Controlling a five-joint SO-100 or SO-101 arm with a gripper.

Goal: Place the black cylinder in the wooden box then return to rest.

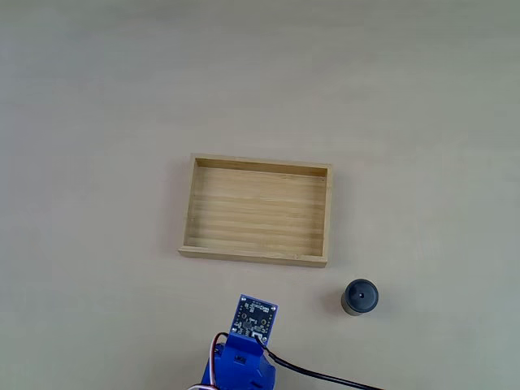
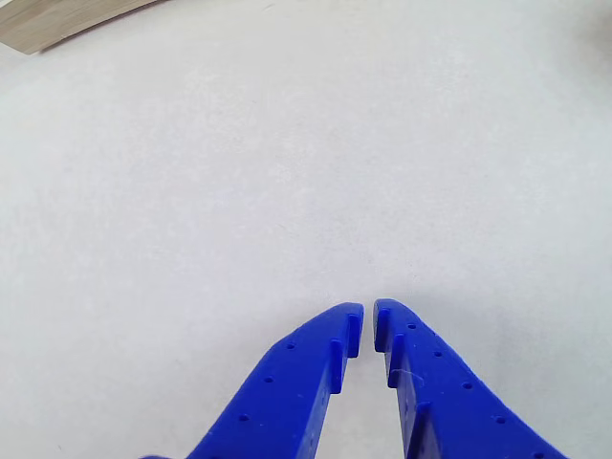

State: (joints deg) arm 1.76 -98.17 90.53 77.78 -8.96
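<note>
In the fixed view the wooden box (image 1: 256,210) lies near the middle of the table, shallow and with nothing in it. The black cylinder (image 1: 360,297) stands upright on the table just off the box's lower right corner. The blue arm (image 1: 244,357) sits folded at the bottom edge, a square circuit board on top, below the box and left of the cylinder. In the other view my blue gripper (image 2: 368,317) points at bare table, fingertips nearly touching, nothing between them. A corner of the wooden box (image 2: 67,21) shows at the top left.
A black cable (image 1: 325,376) runs from the arm toward the bottom right in the fixed view. Pale bare tabletop (image 1: 97,122) surrounds the box on all sides.
</note>
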